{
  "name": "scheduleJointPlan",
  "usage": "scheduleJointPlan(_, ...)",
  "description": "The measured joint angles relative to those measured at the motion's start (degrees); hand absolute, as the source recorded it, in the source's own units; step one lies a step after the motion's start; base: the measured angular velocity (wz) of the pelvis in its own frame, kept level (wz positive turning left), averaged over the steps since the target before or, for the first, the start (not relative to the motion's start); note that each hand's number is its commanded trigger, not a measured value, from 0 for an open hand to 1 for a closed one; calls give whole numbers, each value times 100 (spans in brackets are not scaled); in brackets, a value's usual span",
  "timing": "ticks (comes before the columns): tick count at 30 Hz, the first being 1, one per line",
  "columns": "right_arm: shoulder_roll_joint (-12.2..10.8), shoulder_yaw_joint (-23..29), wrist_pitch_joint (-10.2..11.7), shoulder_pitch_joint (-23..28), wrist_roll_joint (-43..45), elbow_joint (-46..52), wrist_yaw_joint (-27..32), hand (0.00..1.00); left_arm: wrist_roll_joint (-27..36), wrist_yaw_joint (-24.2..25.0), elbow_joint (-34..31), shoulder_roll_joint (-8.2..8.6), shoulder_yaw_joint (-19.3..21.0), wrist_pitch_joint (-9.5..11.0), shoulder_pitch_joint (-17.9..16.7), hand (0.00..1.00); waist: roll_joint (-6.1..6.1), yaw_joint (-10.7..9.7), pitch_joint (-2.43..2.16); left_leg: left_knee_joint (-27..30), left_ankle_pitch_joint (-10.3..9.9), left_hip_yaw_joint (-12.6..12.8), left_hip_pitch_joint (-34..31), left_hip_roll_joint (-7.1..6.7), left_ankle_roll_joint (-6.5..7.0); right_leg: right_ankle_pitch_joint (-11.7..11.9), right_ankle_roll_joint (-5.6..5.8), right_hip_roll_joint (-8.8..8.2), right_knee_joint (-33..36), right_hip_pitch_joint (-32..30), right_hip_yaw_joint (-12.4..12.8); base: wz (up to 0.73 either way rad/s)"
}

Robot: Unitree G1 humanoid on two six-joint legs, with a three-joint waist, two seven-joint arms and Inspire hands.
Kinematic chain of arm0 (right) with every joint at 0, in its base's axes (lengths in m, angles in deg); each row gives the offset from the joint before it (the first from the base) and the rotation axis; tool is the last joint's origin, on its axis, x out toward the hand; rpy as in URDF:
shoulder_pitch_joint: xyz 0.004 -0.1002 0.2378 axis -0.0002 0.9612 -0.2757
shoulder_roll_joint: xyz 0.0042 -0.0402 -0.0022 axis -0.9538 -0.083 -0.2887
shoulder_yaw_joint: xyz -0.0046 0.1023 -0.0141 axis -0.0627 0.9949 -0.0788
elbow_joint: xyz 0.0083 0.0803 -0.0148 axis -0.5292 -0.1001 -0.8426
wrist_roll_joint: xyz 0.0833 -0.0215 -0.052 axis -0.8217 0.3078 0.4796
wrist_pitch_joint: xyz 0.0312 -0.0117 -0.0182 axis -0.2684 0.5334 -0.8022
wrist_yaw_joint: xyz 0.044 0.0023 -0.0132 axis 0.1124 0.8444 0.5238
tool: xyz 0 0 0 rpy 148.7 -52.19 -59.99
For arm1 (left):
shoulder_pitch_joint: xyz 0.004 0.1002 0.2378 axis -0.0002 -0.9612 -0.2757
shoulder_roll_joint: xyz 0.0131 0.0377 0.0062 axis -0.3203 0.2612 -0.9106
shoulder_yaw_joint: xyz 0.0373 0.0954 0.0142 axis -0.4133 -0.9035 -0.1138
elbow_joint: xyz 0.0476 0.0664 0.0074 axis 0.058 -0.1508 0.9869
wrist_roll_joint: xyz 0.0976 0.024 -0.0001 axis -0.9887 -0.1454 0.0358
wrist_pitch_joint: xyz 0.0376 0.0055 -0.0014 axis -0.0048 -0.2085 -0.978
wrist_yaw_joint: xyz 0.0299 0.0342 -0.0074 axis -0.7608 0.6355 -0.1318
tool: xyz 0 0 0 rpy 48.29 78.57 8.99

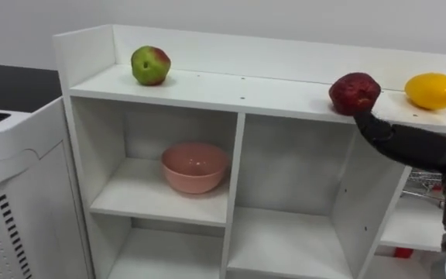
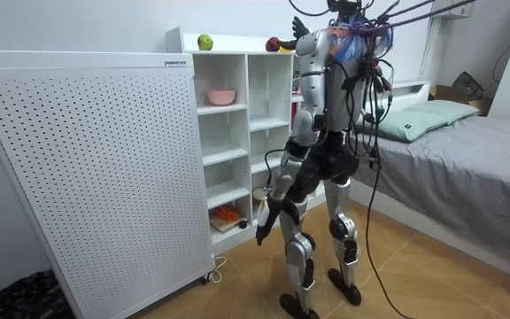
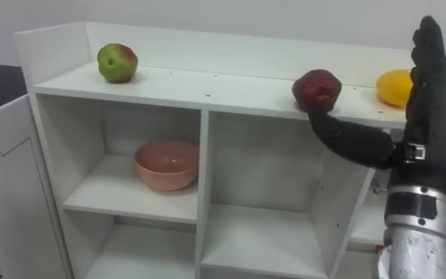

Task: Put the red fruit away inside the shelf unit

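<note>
Dark-red fruit sits at the upper right of your frame on the white closet's top, your right hand open beside it, fingers straight up, thumb tip touching its underside.

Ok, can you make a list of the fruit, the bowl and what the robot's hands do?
white shelf top, left: green-red apple
top, middle: dark red fruit
top, right: yellow fruit
upper left compartment: pink bowl
right hand: open, raised, thumb stretched to just under the dark red fruit
left hand: hangs low beside the robot's leg
</note>
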Motion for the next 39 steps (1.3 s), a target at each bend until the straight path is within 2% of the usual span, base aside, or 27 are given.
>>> scheduleJointPlan(3,53,-1,-2,-154,-193,-165,-6,0,-95,0,0,1,5,-2,4,0,-27,43,-15,-20,32,-65,-6,-5,-10,0,0,4,-4,4,-76,12)
scheduleJointPlan(5,113,-1,-6,-225,-397,-369,-57,0,-88,-1,0,1,3,-2,5,0,-72,67,-46,-29,38,-116,0,-21,-14,0,0,7,-69,29,-90,12)
scheduleJointPlan(9,165,-2,-77,-286,-750,-526,-278,0,-74,-1,1,2,4,-1,8,0,-111,118,-30,-32,40,-128,-4,-21,-17,0,-1,9,-73,31,-113,0)
scheduleJointPlan(12,167,-2,-119,-288,-808,-613,-438,0,-75,-1,2,3,4,-2,-3,0,-142,108,-6,-28,41,-132,-15,-21,-17,0,-1,-1,-74,29,-244,0)
scheduleJointPlan(15,168,-1,-140,-296,-838,-731,-617,0,-76,1,1,10,3,-2,-6,0,-145,101,-5,-21,41,-132,-38,-21,-17,0,0,-8,-72,16,-292,0)
scheduleJointPlan(16,168,-1,-146,-298,-839,-733,-663,9,-76,3,1,10,3,-2,-6,0,-141,102,-2,-15,41,-137,-53,-22,-17,0,0,-11,-73,13,-318,0)
scheduleJointPlan(17,169,-1,-151,-299,-840,-733,-691,64,-76,3,1,10,3,-3,-4,0,-138,96,-1,-10,42,-142,-60,-22,-17,0,0,-12,-73,10,-341,4)
scheduleJointPlan(18,172,-1,-169,-299,-840,-734,-756,85,-76,7,0,10,3,-3,-2,0,-133,88,-1,-5,42,-145,-70,-22,-16,0,0,-14,-74,8,-385,3)
scheduleJointPlan(19,179,-2,-196,-299,-877,-735,-804,100,-74,18,-8,10,3,-5,-2,0,-125,90,1,4,42,-147,-82,-22,-16,0,0,-15,-75,7,-400,0)
scheduleJointPlan(25,271,-4,-259,-304,-922,-827,-1076,100,-77,77,-25,11,87,-119,-1,0,-107,111,-5,7,42,-146,-63,-24,-16,0,0,-19,-73,15,-399,0)
scheduleJointPlan(33,346,-4,-343,-324,-919,-833,-1201,100,-73,100,-26,12,87,-162,2,0,-84,116,-32,5,44,-145,-46,-24,-15,0,0,-19,-70,27,-399,0)
scheduleJointPlan(39,357,-32,-390,-421,-902,-833,-1195,100,-74,106,-26,11,86,-167,0,0,-97,109,-34,4,45,-152,-46,-24,-15,0,0,-19,-70,31,-408,0)
